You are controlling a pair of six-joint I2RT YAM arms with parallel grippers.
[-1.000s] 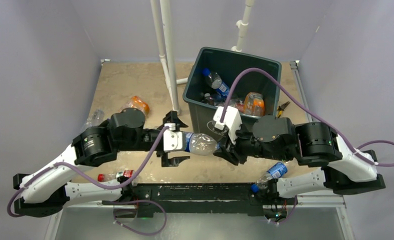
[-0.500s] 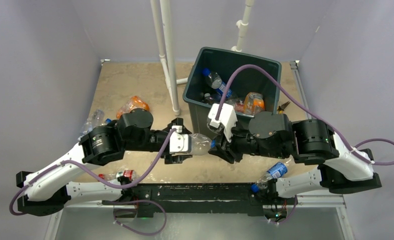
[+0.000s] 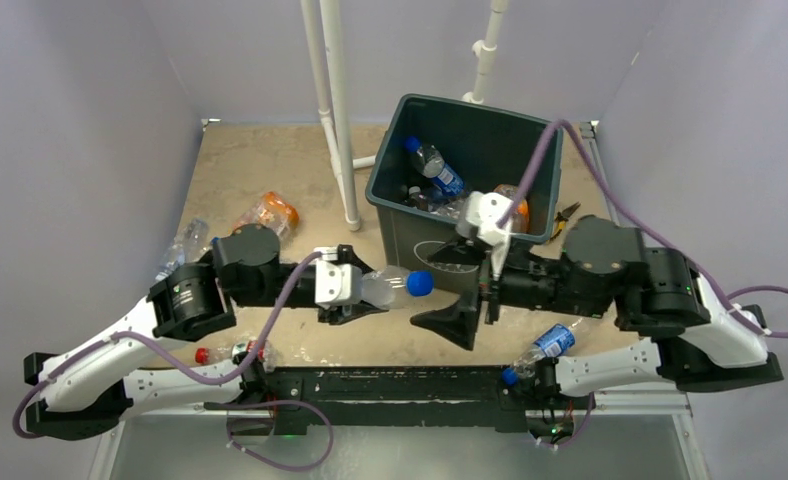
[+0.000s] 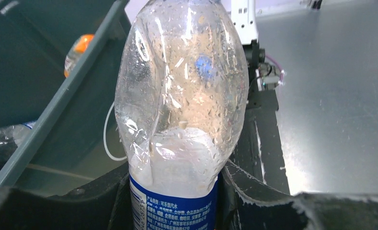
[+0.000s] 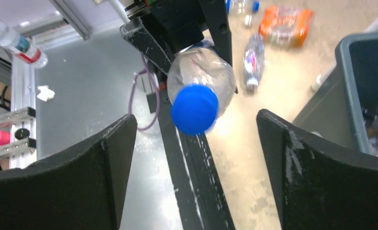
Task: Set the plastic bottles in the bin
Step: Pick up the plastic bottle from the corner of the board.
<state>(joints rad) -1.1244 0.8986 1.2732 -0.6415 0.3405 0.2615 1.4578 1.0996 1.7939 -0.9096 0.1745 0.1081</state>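
A clear plastic bottle [image 3: 388, 289] with a blue label and blue cap hangs level above the table, my left gripper [image 3: 355, 292] shut on its labelled end. In the left wrist view the bottle [image 4: 182, 96] fills the space between the fingers [image 4: 256, 194]. My right gripper [image 3: 457, 290] stands open just right of the cap, touching nothing. In the right wrist view the blue cap [image 5: 194, 109] points at the open gripper [image 5: 196, 120]. The bin [image 3: 470, 106] stands just behind, holding several bottles [image 3: 433, 165]. More bottles lie on the table: an orange one [image 3: 270, 212] and a clear one [image 3: 185, 240].
Two white pipes [image 3: 335, 110] rise left of the bin. A red-labelled bottle [image 3: 232, 352] and a blue-labelled one [image 3: 545, 345] lie near the arm bases. Yellow-handled pliers [image 3: 567, 212] sit right of the bin. The bin wall [image 4: 57, 96] is close behind the held bottle.
The right gripper let go of the bottle's cap end, opened and rose a little. The left gripper closed on the bottle's labelled end and now carries it alone.
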